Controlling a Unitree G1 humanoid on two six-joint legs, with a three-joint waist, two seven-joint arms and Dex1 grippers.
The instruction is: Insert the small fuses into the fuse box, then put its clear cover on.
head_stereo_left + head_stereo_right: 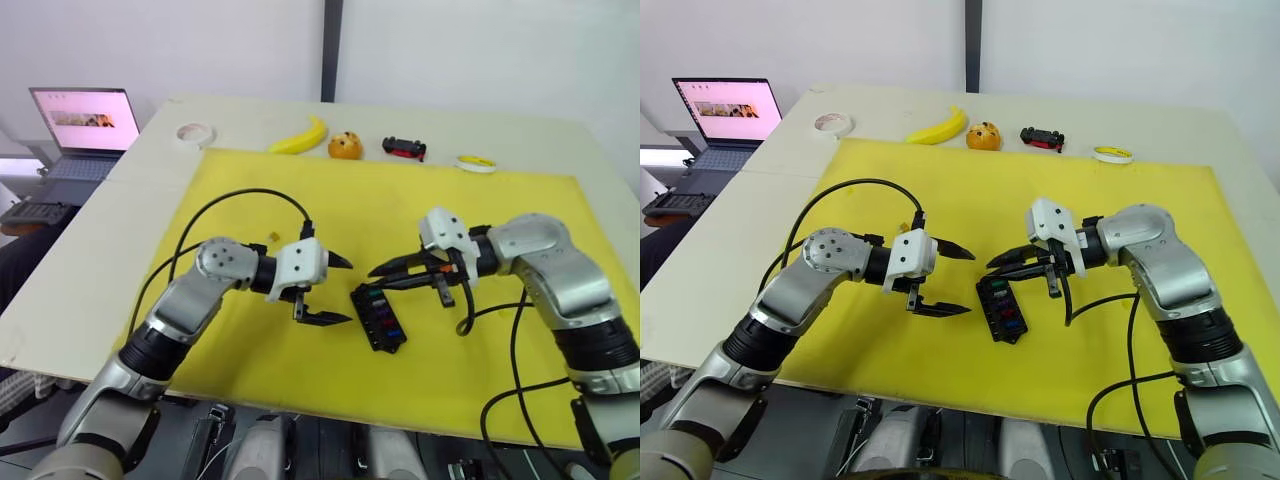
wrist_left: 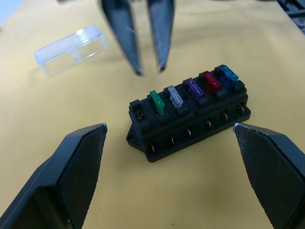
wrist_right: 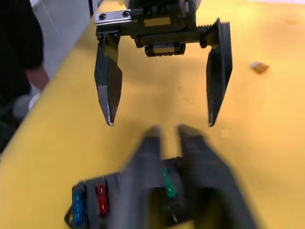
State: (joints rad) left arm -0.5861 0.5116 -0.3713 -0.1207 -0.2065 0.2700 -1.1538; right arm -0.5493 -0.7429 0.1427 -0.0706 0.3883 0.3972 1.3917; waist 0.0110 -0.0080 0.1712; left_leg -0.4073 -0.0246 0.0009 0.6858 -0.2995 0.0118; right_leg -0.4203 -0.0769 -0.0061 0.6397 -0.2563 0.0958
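I see a pale desk [image 1: 120, 200] carrying a large yellow mat [image 1: 400, 210], which serves as the working surface. Along the desk's far edge lie a banana [image 1: 298, 138], an orange [image 1: 344, 146], a red-and-black toy car [image 1: 404, 148] and two tape rolls; a laptop [image 1: 82, 135] sits on a separate surface to my left. None of these belongs to the job.

My left hand [image 1: 335, 290] hangs just left of the fuse box [image 1: 377, 318], its two black fingers spread wide and empty. I judge it is parked there as a brace or a standby, not as the working hand.

My right hand [image 1: 385, 272] reaches in from the right, its fingers drawn nearly together with only a narrow gap, tips poised just above the box's far end. I cannot tell whether anything is pinched between them.

The fuse box lies near the middle of the mat, between the two hands. In the left wrist view five fuses stand seated in one row: green [image 2: 156, 101], grey [image 2: 175, 96], purple [image 2: 193, 88], red [image 2: 210, 81] and blue [image 2: 228, 74]. One slot at the green end appears open.

The clear cover [image 2: 71, 50] lies on the mat beside the box, apart from it and not yet fitted.

A small brown-yellow piece [image 1: 273, 238] lies loose on the mat beyond my left hand; I judge it to be the last fuse.
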